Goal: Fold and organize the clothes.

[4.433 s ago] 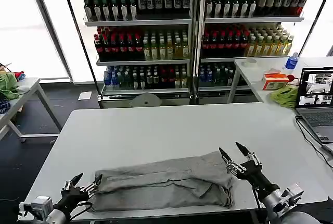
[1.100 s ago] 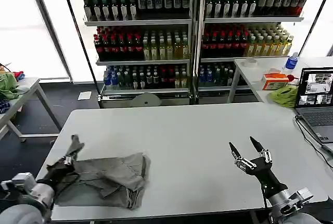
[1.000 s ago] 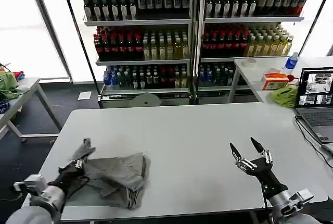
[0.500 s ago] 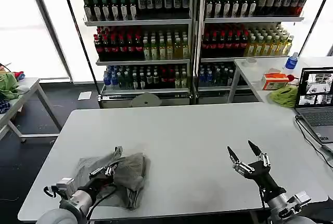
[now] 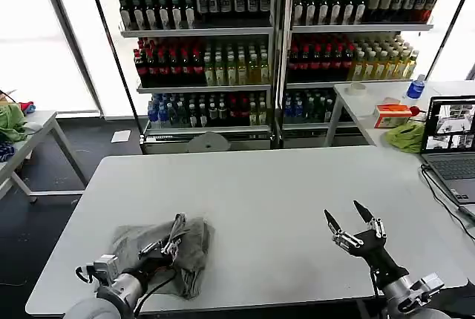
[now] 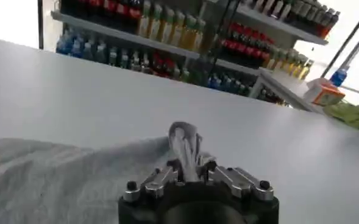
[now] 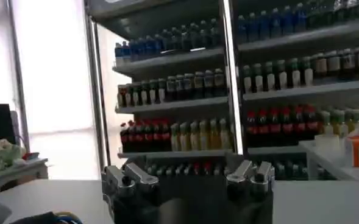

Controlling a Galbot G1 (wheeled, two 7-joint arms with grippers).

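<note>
A light grey shirt (image 5: 185, 248) lies bunched on the near left part of the white table (image 5: 260, 185). My left gripper (image 5: 172, 239) sits over its middle, shut on a pinched fold of the grey cloth. In the left wrist view that fold (image 6: 185, 143) sticks up between the shut fingers of the left gripper (image 6: 190, 172), and the rest of the shirt (image 6: 51, 176) spreads beneath. My right gripper (image 5: 351, 219) hovers open above bare table at the near right, well apart from the shirt, and the right wrist view shows its fingers (image 7: 125, 178) spread.
A laptop (image 5: 450, 141) with a cable stands at the table's right edge. Shelves of bottles (image 5: 267, 44) fill the back. A side table at the right carries a lime-green cloth (image 5: 407, 136) and an orange box (image 5: 392, 115). More cloths (image 5: 11, 121) lie on a table at far left.
The shirt lay stretched across the table's front, with my open grippers at both ends. My left gripper carried its end up and rightward over the shirt, doubling it into a bunch. The right gripper stayed open.
</note>
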